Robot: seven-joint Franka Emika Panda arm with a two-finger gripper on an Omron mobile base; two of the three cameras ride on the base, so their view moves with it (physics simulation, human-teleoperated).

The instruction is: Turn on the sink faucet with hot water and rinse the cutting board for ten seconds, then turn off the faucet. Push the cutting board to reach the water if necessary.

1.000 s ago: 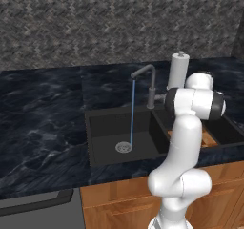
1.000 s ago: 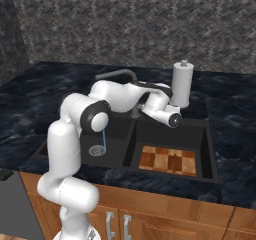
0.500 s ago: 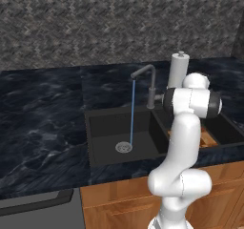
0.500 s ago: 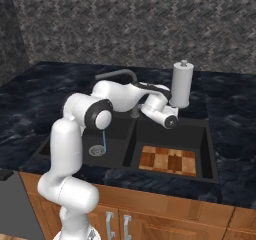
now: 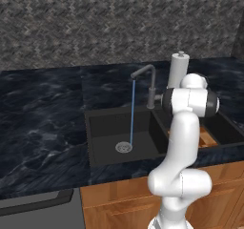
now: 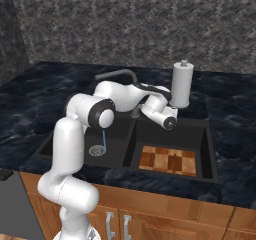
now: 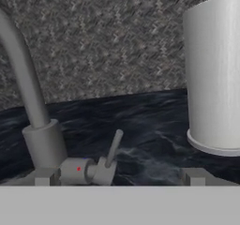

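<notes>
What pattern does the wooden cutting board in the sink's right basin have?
The small rectangular wooden cutting board is an orange-brown checker of lighter and darker blocks, clearest in the right base view.

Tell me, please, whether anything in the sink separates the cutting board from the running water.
Yes. The sink's middle wall stands between them: the water falls into the basin with the drain, while the cutting board lies flat in the other basin, on the far side of that wall.

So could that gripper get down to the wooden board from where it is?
Probably yes: the cutting board lies uncovered in the right basin of the sink, and the gripper hangs just above that basin with nothing between them.
</notes>
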